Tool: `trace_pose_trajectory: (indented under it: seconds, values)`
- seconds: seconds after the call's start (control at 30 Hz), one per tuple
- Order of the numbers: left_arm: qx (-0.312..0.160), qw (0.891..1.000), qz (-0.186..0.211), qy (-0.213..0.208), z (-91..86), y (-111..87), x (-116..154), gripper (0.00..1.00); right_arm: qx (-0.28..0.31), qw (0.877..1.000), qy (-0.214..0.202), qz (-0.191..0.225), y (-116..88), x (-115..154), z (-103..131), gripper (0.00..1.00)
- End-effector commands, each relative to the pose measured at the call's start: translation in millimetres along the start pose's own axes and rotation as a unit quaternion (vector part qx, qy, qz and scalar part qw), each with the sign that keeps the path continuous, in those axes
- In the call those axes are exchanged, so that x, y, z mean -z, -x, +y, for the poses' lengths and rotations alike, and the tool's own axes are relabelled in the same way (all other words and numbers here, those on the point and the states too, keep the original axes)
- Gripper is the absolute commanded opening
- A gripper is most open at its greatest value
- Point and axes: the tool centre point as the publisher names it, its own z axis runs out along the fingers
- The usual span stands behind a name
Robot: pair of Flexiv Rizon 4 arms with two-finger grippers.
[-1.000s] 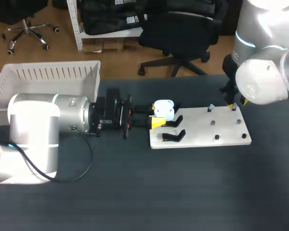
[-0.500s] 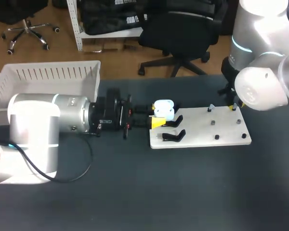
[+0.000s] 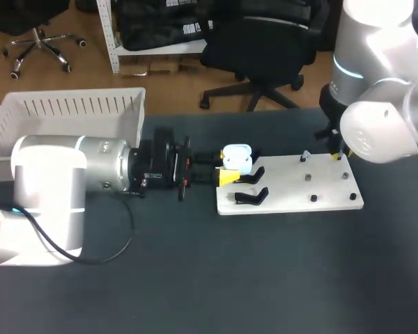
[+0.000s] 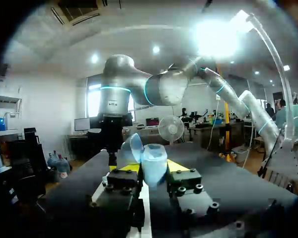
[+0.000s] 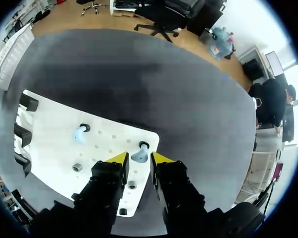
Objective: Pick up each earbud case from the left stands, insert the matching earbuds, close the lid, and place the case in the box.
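My left gripper (image 3: 225, 175) lies level over the table, shut on a pale blue earbud case (image 3: 237, 157) whose lid stands up; in the left wrist view the case (image 4: 154, 166) sits between the yellow tips of this gripper (image 4: 152, 171). My right gripper (image 5: 139, 159) hangs over the far right corner of the white board (image 5: 54, 144). A pale blue earbud (image 5: 139, 156) on its peg sits between the tips, with a thin gap on each side. A second earbud (image 5: 79, 134) stands on another peg. From the head view the right gripper (image 3: 338, 154) is mostly hidden by the arm.
The white slatted box (image 3: 70, 115) stands at the back left. Black forked stands (image 3: 251, 198) rise from the board's left end. Several small empty pegs (image 3: 313, 198) dot the white board (image 3: 285, 205). Dark table surrounds it.
The right gripper's fingers have drawn closer together around the corner earbud, and its arm has shifted slightly. The left arm and the case have not moved.
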Motion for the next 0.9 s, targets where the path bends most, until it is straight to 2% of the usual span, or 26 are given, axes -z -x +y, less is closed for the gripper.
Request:
trace_pose_trajectory:
  seconds: [0.03,0.1,0.27,0.5,0.53,0.6,0.9]
  values:
    - [-0.002,1.000,-0.001,0.004,-1.9,-0.6,-0.2,0.00,-0.001,1.000,-0.004,-0.002,-2.2,0.0,1.2,0.24]
    - [-0.002,1.000,-0.001,0.004,-1.9,-0.6,-0.2,0.00,-0.002,1.000,-0.004,-0.002,-1.9,-0.4,1.1,0.17]
    - [-0.002,1.000,-0.001,0.004,-1.9,-0.6,-0.2,0.00,-0.003,1.000,-0.006,-0.001,-2.0,-0.7,0.5,0.22]
    - [-0.002,1.000,-0.001,0.004,-1.9,-0.6,-0.2,0.00,-0.003,1.000,-0.007,0.002,-2.8,-2.6,-0.4,0.19]
    - [-0.002,1.000,-0.001,0.004,-1.9,-0.6,-0.2,0.00,-0.003,1.000,-0.008,0.002,-2.8,-2.7,-0.3,0.16]
    - [-0.002,1.000,-0.001,0.004,-1.9,-0.6,-0.2,0.00,-0.003,1.000,-0.008,0.003,-2.9,-2.7,-0.1,0.00]
    - [-0.002,1.000,-0.001,0.004,-1.9,-0.6,-0.2,0.00,-0.002,1.000,-0.011,0.000,-4.1,0.5,2.9,0.00]
